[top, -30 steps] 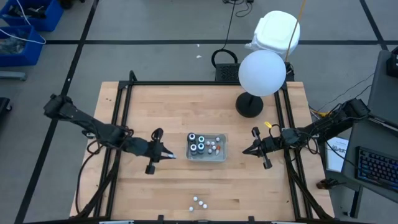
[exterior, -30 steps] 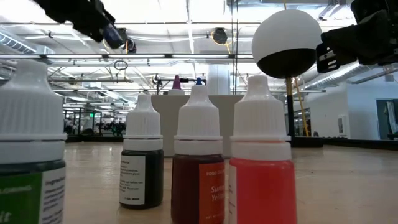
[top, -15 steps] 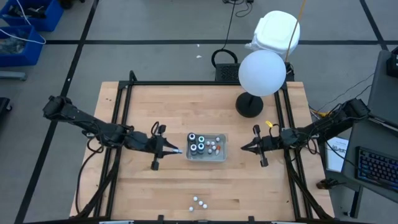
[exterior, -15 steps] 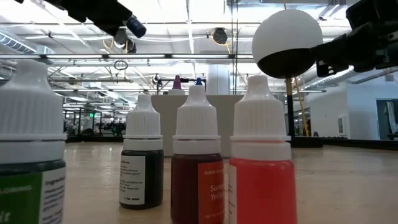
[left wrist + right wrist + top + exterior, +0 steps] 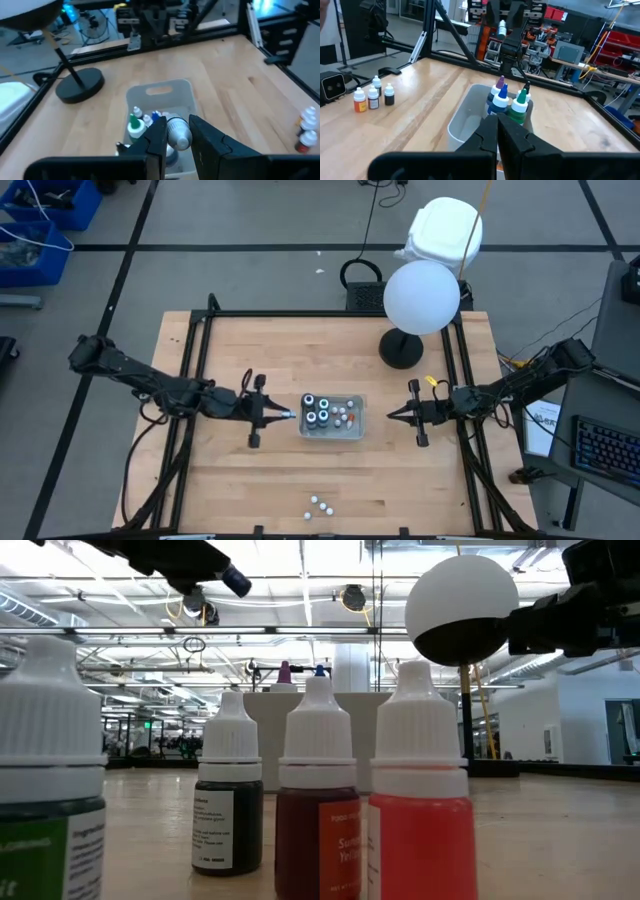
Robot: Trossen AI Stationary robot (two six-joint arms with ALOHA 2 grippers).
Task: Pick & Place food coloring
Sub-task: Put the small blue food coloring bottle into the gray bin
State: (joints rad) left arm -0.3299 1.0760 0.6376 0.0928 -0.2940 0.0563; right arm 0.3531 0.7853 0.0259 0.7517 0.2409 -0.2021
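Note:
A clear tray (image 5: 340,434) stands mid-table and holds several food coloring bottles (image 5: 316,409) upright on their bases, with green and blue tops (image 5: 520,107). My left gripper (image 5: 283,416) hovers just off the tray's left rim, shut on one small food coloring bottle (image 5: 178,134). That bottle's bluish end (image 5: 237,582) sticks out past the fingertips. My right gripper (image 5: 392,417) is shut on nothing. It hangs level to the right of the tray and points at it. My left gripper pinches the small bottle by its two sides (image 5: 170,137) between its two fingers. The fingers come from the table's left, slanting a little downward, and the bottle lies along them. It is lifted clear of table and tray, above the tray's left edge.
A white globe lamp (image 5: 421,297) on a black round base (image 5: 400,348) stands at the far right. Several small dropper bottles (image 5: 318,504) stand by the table's near edge, close before the low camera (image 5: 318,802). Black frame rails (image 5: 195,380) run along the table's sides.
My left gripper has carried the bottle toward the table's right edge, up to the tray's left rim. It has also tipped up from a downward slant to nearly level. My right gripper has rolled a little on the spot and stays shut.

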